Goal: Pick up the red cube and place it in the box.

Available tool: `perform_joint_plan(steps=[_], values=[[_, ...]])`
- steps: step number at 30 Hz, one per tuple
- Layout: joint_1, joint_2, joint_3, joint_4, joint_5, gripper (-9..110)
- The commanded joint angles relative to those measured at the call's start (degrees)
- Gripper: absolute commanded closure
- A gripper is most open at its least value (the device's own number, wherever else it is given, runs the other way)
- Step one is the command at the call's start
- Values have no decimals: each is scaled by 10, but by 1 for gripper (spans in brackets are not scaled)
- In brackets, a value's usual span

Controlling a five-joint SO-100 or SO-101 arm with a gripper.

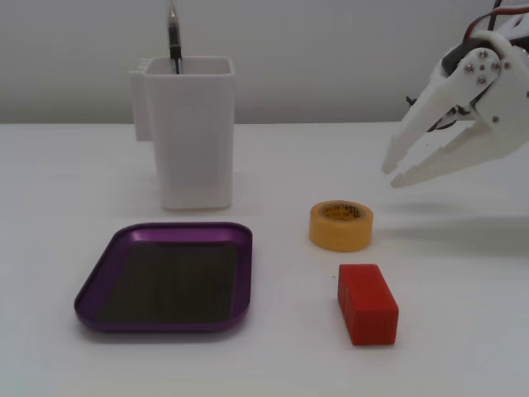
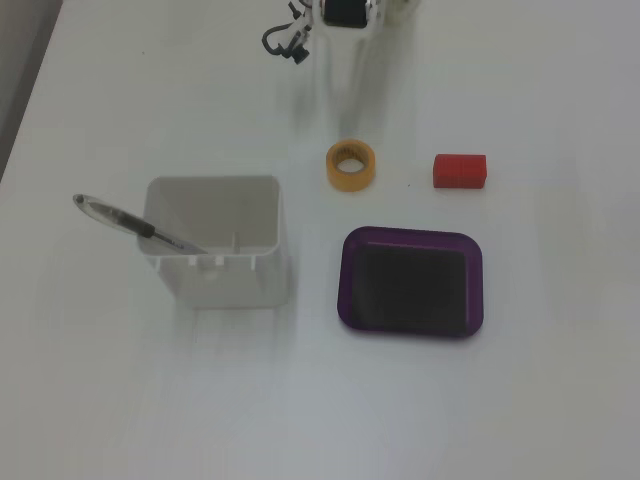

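The red cube (image 1: 368,304) lies flat on the white table, in front of the yellow tape roll; it also shows in the other fixed view (image 2: 460,170). The box, a shallow purple tray (image 1: 182,231) with a dark bottom, sits empty to the cube's left in this fixed view, and shows in the other one (image 2: 410,332) too. My white gripper (image 1: 391,177) hangs in the air at the upper right, fingers pointing down-left, slightly apart and empty, well above and behind the cube. In the other fixed view only part of the arm (image 2: 350,10) shows at the top edge.
A yellow tape roll (image 1: 340,237) (image 2: 352,183) lies between the gripper and the cube. A tall white square container (image 1: 194,141) (image 2: 215,275) with a pen (image 1: 173,33) (image 2: 115,215) in it stands behind the tray.
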Motion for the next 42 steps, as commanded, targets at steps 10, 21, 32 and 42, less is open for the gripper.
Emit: perform_joint_plan(steps=[10, 21, 32, 42], values=[[-25, 53, 10, -15, 1, 102], [-17, 53, -83, -11, -6, 102], [-22, -99, -219, -15, -49, 96], [-109, -601, -637, 142, 0, 89]])
